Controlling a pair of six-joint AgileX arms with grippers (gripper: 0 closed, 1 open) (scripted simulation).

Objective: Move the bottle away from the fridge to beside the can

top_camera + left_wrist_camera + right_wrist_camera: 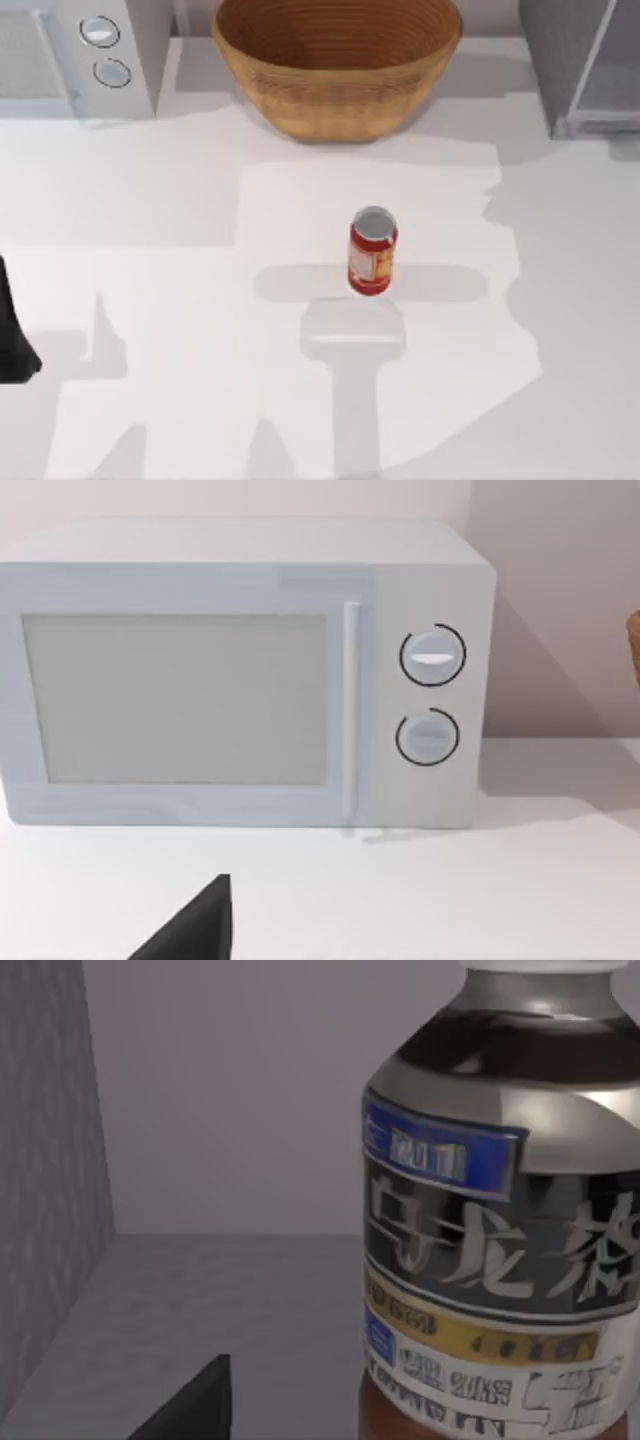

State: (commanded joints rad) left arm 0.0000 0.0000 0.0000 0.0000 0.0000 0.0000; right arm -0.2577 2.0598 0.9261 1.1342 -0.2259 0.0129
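Observation:
The red can (pixel 372 251) with its silver top stands upright near the middle of the table. At the back right corner is the grey fridge (pixel 580 60) with a paler front panel. The bottle (pixel 500 1230) looms very close in the right wrist view, with dark liquid, a white cap and a grey-blue label. It stands upright beside a grey speckled wall (pixel 45 1160), apparently the fridge's side. A dark part of my right gripper (pixel 190 1410) shows just short of the bottle and to one side of it. My left gripper (pixel 12 335) is parked at the table's left edge.
A large woven basket (pixel 337 65) sits at the back middle. A white microwave (pixel 75 50) with two round dials fills the back left corner, and the left wrist camera faces its front (pixel 240 680). Open tabletop lies all around the can.

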